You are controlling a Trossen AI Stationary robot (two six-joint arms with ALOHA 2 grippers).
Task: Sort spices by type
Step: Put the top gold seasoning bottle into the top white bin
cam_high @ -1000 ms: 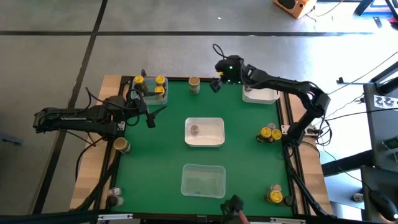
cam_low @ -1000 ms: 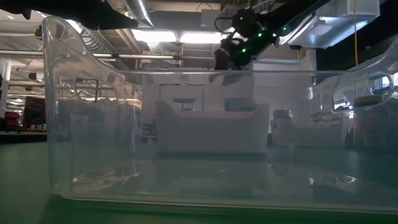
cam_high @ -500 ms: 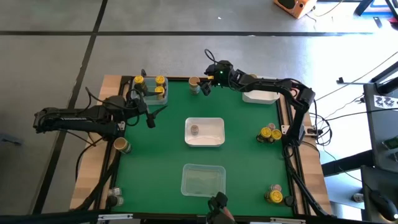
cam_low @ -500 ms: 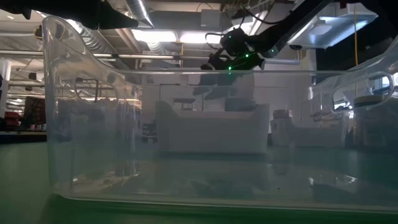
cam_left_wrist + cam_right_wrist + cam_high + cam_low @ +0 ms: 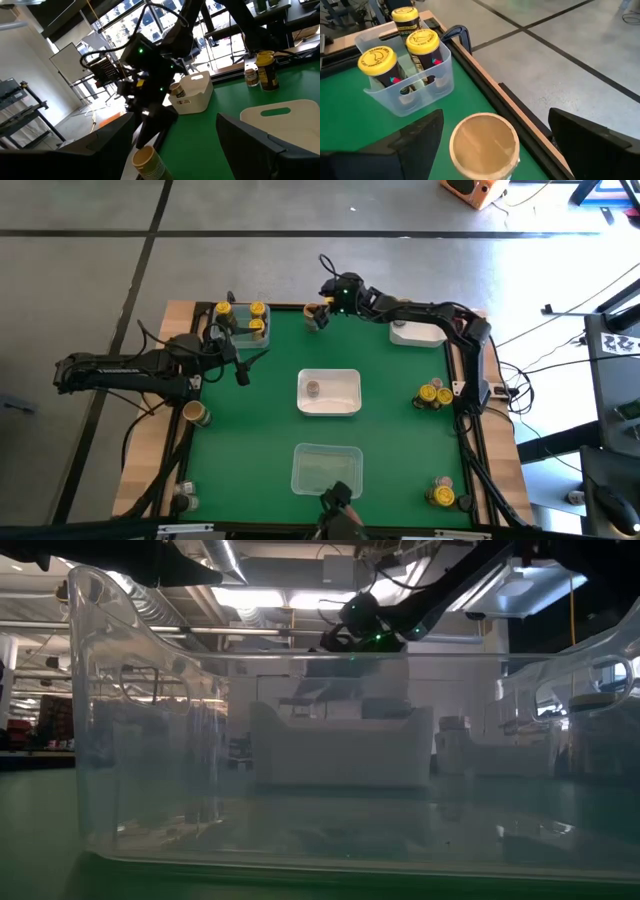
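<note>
A: Take the white rectangular bin (image 5: 329, 392) in the middle of the green bench (image 5: 260, 440) as the landmark. Where is the right gripper (image 5: 322, 315)?

B: Beyond that bin, at the bench's far edge. Its fingers (image 5: 415, 137) are spread apart, one on each side of a small tan-lidded spice jar (image 5: 312, 316) standing upright. They hold nothing; the right wrist view does not show whether they touch the jar.

A: And the left gripper (image 5: 243, 367)?

B: To the left of the white bin, hanging over bare green. Its fingers are parted with nothing between them.

A: What is hard to see?

B: From table height the clear plastic bin (image 5: 330, 760) fills almost the whole picture, so the jars are hidden there; only the left gripper and the right arm with its green lights show above the bin's rim. From overhead, one small jar (image 5: 313, 388) lies inside the white bin, and its lid colour is unclear.

A: The other spices?

B: Three yellow-lidded jars (image 5: 422, 45) stand in a small clear tub (image 5: 405, 97) far left of the white bin. A tan-lidded jar (image 5: 196, 413) sits at the left edge. To the right a cluster of yellow-lidded jars (image 5: 434, 394) stands by the bench frame, and more jars (image 5: 441, 494) stand at the near right corner. Jars at the near left corner (image 5: 184, 502) are too dim to name. A white handled tub (image 5: 192, 95) at the far right holds one jar (image 5: 177, 90), partly hidden by its wall
</note>
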